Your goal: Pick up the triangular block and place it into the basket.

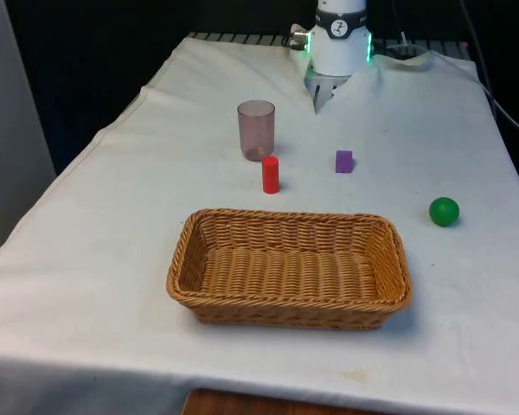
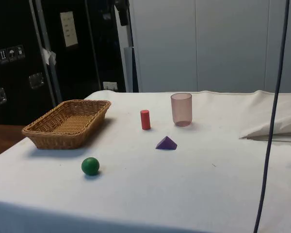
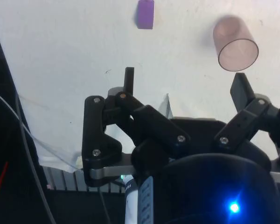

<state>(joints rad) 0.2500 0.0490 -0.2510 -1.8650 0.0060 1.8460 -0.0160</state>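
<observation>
1. Front view: your block (image 1: 344, 161) sits purple on the cloth (image 1: 112, 225), beyond the basket (image 1: 183, 259), toward the front view's right of the red cylinder (image 1: 271, 175) and well apart from the cup (image 1: 256, 130). The arm's base is at the far end. Judging from this, the step in hand is the reach: bring the gripper over the block first, then go down, so you clear the cup and cylinder.

2. Front view, count: one basket, one block, one cylinder, one cup, one green ball (image 1: 444, 211). The ball lies alone on the front view's right, near the basket's end.

3. Side view: the block (image 2: 166, 143) shows its sloped faces and a ridge on top, lying flat on the cloth, nearer this camera than the cylinder (image 2: 145, 119) and cup (image 2: 181, 109). The basket (image 2: 43, 136) is toward the left, with the ball (image 2: 90, 166) near it. I judge sloped faces will slip, so close on the two flat ends instead, low down.

4. Side view, count: the same five things, one of each.

5. Wrist view: the gripper (image 3: 185, 87) hangs high above the cloth with its fingers (image 3: 129, 80) spread wide and nothing between them. The block (image 3: 145, 13) lies well ahead, and the cup (image 3: 235, 44) is off to one side. Keep the wrist's turn so the fingers still face the block's flat ends as you descend.
</observation>
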